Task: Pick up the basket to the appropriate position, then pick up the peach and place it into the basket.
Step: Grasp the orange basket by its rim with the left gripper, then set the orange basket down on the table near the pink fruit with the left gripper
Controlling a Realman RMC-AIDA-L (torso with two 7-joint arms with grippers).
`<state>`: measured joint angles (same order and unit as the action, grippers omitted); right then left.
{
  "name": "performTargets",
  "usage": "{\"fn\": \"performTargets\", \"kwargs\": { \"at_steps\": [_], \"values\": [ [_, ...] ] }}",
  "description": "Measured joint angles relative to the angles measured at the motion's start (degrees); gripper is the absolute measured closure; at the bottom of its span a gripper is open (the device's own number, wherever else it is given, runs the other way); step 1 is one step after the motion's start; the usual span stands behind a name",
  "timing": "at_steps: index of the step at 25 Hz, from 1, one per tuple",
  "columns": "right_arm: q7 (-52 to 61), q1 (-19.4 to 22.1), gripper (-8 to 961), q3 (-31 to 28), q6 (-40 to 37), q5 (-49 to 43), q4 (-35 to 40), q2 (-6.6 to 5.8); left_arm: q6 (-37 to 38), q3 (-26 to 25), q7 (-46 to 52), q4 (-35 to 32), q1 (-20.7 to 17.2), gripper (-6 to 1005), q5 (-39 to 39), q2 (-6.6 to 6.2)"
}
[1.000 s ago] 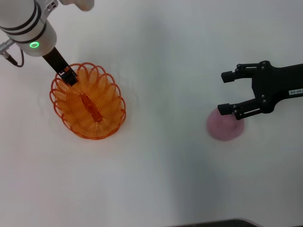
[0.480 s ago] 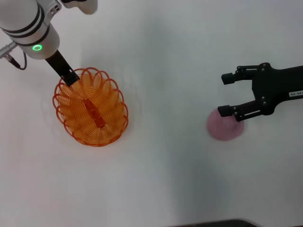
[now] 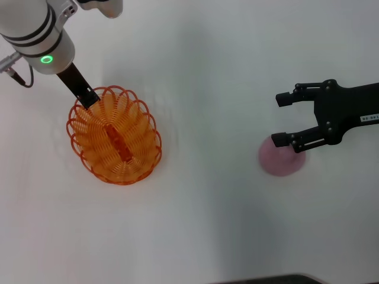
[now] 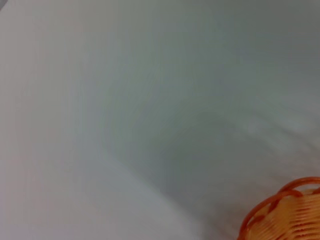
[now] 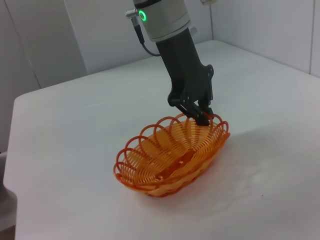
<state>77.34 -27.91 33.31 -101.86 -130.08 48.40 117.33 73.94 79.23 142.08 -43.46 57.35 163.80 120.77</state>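
The orange wire basket (image 3: 115,136) sits on the white table at the left. My left gripper (image 3: 89,97) is shut on its far rim; the right wrist view shows the fingers (image 5: 202,117) pinching the looped rim of the basket (image 5: 170,155). A bit of that rim shows in the left wrist view (image 4: 285,215). The pinkish peach (image 3: 281,161) lies on the table at the right. My right gripper (image 3: 282,118) is open, just beyond the peach, with one fingertip over the peach's far edge.
The white table (image 3: 207,71) stretches between basket and peach with nothing on it. A dark edge (image 3: 266,279) shows at the near side of the table. White walls stand behind the table in the right wrist view.
The basket has shifted a little to the right and towards me with the left gripper on its rim. The right gripper has barely moved.
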Motion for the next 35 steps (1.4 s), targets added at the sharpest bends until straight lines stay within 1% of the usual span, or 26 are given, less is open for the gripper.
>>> {"fn": "performTargets", "kwargs": {
  "at_steps": [2,4,5,6,7,10,15,19,24,27,30,35],
  "values": [
    [0.0,0.0,9,0.0,0.0,0.0,0.0,0.0,0.5,-0.4,0.2,-0.6,0.0,885,0.0,-0.1],
    [0.0,0.0,9,0.0,0.0,0.0,0.0,0.0,1.9,-2.6,0.4,-2.6,-0.1,888,0.0,-0.16],
    [0.0,0.0,9,0.0,0.0,0.0,0.0,0.0,3.1,-4.7,0.4,-4.4,-0.2,889,-0.1,-0.18],
    [0.0,0.0,9,0.0,0.1,0.0,0.0,0.0,3.1,-4.7,0.4,-4.4,-0.2,890,-0.1,-0.18],
    [0.0,0.0,9,0.0,0.1,0.0,0.0,0.0,6.8,-9.9,0.3,-9.1,-0.5,891,-0.1,-0.31],
    [0.0,0.0,9,0.0,0.2,0.1,0.0,0.05,10.9,-13.8,0.0,-14.4,-1.0,897,-0.1,-0.58],
    [-0.1,-0.2,9,0.0,0.3,0.2,0.0,0.09,18.7,-17.4,0.1,-21.8,-0.6,921,-0.1,-1.63],
    [-0.1,-0.6,9,0.0,0.5,0.2,0.0,0.09,23.7,-19.2,0.4,-27.4,0.2,956,-0.1,-1.86],
    [-0.2,-1.2,9,0.0,0.9,0.2,0.0,0.08,26.8,-21.9,1.1,-30.8,1.5,956,-0.1,-1.85],
    [-0.1,-1.3,9,0.0,0.8,0.2,0.1,0.09,26.8,-23.5,3.2,-31.1,1.5,956,-0.1,-1.55],
    [0.3,-1.3,9,0.0,0.4,0.2,0.5,0.09,26.3,-24.8,6.9,-31.1,0.6,956,-0.1,-0.74],
    [0.4,-1.9,9,-0.1,0.4,0.4,0.7,-0.42,23.4,-26.4,14.8,-34.2,-3.1,955,-0.1,2.03]
  ]
}}
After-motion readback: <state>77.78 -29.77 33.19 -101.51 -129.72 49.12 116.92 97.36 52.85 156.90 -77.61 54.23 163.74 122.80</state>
